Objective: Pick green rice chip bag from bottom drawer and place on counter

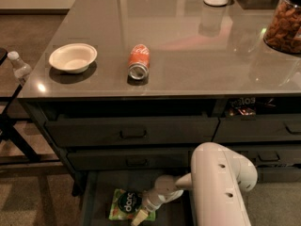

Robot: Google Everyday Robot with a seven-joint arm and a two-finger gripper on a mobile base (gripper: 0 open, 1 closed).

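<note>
i see pincer (139, 216) down in drawer (95, 194), at lower right edge of bag (123, 203); can't tell its grip.

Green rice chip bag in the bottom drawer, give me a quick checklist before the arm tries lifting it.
1. Open bottom drawer: ok.
2. Visible green rice chip bag, lying flat inside: ok.
3. Lowered gripper at the bag's lower right edge: ok.
4. Secure hold on the bag: cannot tell.
5. Bare counter area right of the soda can: ok.
</note>
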